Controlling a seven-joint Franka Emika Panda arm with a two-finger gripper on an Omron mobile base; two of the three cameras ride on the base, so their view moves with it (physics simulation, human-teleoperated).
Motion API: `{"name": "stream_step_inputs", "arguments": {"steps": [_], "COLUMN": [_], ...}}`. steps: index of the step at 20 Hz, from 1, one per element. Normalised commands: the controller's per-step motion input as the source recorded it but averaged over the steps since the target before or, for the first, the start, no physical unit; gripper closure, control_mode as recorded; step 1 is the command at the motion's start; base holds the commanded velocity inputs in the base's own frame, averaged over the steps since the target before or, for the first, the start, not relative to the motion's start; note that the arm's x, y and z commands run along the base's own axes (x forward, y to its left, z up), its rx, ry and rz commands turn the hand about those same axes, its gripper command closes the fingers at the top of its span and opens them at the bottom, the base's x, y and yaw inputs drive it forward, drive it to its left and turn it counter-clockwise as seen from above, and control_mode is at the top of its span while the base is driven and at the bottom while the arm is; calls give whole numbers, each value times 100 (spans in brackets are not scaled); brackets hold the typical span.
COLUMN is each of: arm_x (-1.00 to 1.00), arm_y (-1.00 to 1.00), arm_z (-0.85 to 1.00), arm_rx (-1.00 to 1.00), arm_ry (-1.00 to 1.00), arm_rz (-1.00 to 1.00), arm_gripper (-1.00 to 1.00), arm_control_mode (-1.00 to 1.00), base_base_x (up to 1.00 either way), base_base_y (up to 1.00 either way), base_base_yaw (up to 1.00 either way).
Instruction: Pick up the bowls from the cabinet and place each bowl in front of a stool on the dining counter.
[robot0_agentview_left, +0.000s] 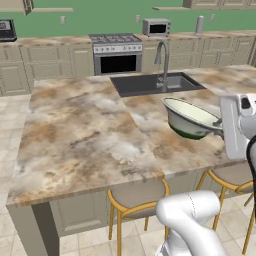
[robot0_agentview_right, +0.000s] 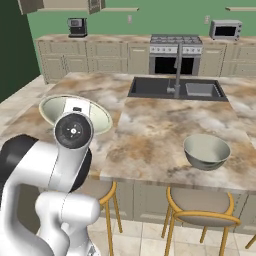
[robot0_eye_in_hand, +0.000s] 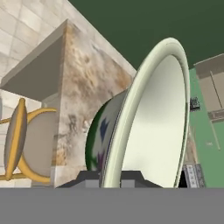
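My gripper (robot0_eye_in_hand: 110, 180) is shut on the rim of one bowl (robot0_eye_in_hand: 148, 127), which hangs tilted on its side. In the left base view this bowl (robot0_agentview_left: 192, 117) floats just above the dining counter (robot0_agentview_left: 85, 135), with the gripper (robot0_agentview_left: 219, 122) at its right rim. From the right base view the held bowl (robot0_agentview_right: 95, 117) sits partly behind my arm. A second bowl (robot0_agentview_right: 206, 151) stands upright near the counter's front edge, in front of a stool (robot0_agentview_right: 200, 201). The cabinet (robot0_agentview_right: 60, 4) hangs at the far wall's top left.
A dark sink (robot0_agentview_left: 155, 82) with a curved steel tap (robot0_agentview_left: 164, 62) is set into the island's far side. Stove (robot0_agentview_right: 175, 52), microwave (robot0_agentview_right: 226, 30) and coffee machine (robot0_agentview_right: 76, 26) line the back wall counter. A further stool (robot0_agentview_left: 232, 175) stands at the right.
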Motion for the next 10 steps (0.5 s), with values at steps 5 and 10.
{"name": "stream_step_inputs", "arguments": {"steps": [5, 10], "arm_x": [31, 28], "arm_y": [3, -4], "arm_z": [-31, -73], "arm_rx": [-23, -10], "arm_ry": [15, -5], "arm_rz": [7, 5], "arm_gripper": [100, 100], "arm_control_mode": [-100, -100], "base_base_x": [0, 0], "base_base_y": [0, 0], "base_base_yaw": [0, 0]}}
